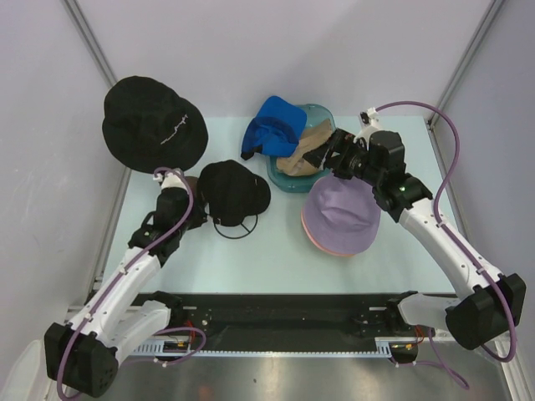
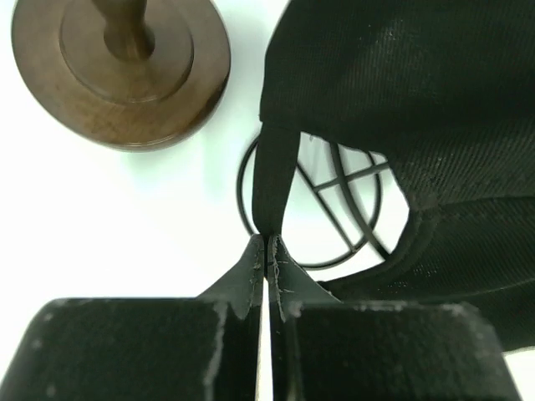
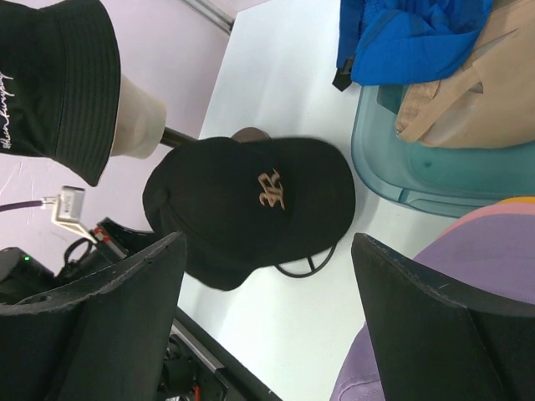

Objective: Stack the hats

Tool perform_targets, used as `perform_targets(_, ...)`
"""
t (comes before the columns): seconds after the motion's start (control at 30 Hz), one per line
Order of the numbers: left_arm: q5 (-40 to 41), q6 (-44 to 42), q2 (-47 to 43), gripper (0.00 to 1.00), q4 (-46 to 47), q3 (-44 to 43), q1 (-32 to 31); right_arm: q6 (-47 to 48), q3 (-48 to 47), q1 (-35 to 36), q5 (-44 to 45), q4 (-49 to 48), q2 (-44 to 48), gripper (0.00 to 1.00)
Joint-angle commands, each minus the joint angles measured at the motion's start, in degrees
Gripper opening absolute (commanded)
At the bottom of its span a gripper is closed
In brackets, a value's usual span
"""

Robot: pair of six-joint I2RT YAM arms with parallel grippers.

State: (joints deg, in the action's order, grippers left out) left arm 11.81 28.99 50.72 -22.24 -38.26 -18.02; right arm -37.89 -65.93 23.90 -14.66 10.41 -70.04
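Pinching the rear strap [image 2: 274, 175] of the black cap [image 1: 235, 187] with the left gripper [image 2: 266, 244], fingers pressed flat together on the fabric. Resting that cap on a thin wire stand [image 2: 338, 190] near the middle of the pale table [image 1: 251, 259], just beside a round wooden base [image 2: 121, 71]. Showing a tan stitched emblem on its crown in the right wrist view. Holding the right gripper [image 3: 267, 244] spread wide, nothing between its 2 fingers [image 3: 117, 317], by the right rim of the teal bin [image 1: 284, 181]; hard to tell from above whether touching the tan cap [image 1: 305, 153] there. Lying together in that bin, the tan cap and the blue cap [image 1: 274, 125], the blue 1 spilling over the far left rim. Stacked just beside the bin on its near right: lavender bucket hat [image 1: 343, 209] on top, pink hat [image 3: 486, 223] beneath, a sliver of orange hat [image 3: 522, 200] at the edge. Worn by the cream mannequin head [image 3: 134, 113] at the far left, well apart from the stack, the black bucket hat [image 1: 155, 124] with white lettering
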Motion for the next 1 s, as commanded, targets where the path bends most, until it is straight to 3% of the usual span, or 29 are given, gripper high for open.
perform_targets(0.0, -0.91, 1.07, 0.43, 0.0, -0.53, 2.75, 0.36, 0.53, -2.62, 0.44, -0.2, -2.07, 0.08, 0.85)
perform_targets(0.47, -1.88, 3.17, 5.44, 0.0, 6.16, 7.5, 0.36, 4.74, -5.87, 1.06, 2.0, 1.27, -1.94, 0.85)
perform_targets(0.77, -3.02, 4.67, 8.87, 0.0, 10.37, 7.94, 0.79, 12.4, -16.06, 0.71, 17.26, 12.87, -8.17, 0.85)
perform_targets(0.97, -2.94, 5.46, 10.01, 0.0, 11.69, 8.46, 1.76, 14.77, -22.57, -0.26, 24.75, 17.71, -17.13, 0.85)
